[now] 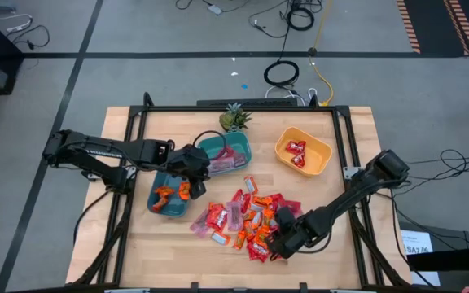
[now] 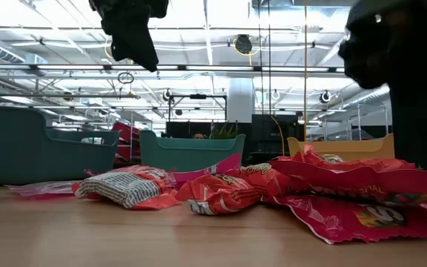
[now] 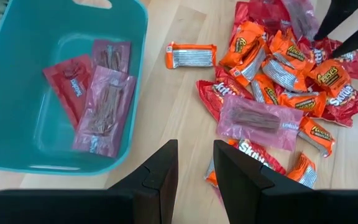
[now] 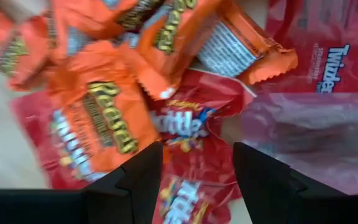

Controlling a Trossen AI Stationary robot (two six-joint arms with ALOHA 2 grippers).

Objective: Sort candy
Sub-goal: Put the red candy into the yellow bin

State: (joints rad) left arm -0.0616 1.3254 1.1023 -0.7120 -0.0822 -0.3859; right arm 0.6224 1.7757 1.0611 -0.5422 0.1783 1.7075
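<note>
Hovering above the near-right edge of the candy (image 1: 247, 218) pile, the right gripper (image 1: 282, 242) has its fingers (image 4: 140, 180) spread and empty over orange and red wrappers. The left gripper (image 1: 192, 165) hangs between two teal bins (image 1: 236, 155), fingers (image 3: 160, 177) slightly apart, grasping nothing. Most candy lies heaped mid-table toward the near side; pink pieces lie in the far teal bin, orange ones in the left bin (image 1: 166, 198), red ones in the yellow bowl (image 1: 303, 151) at far right.
</note>
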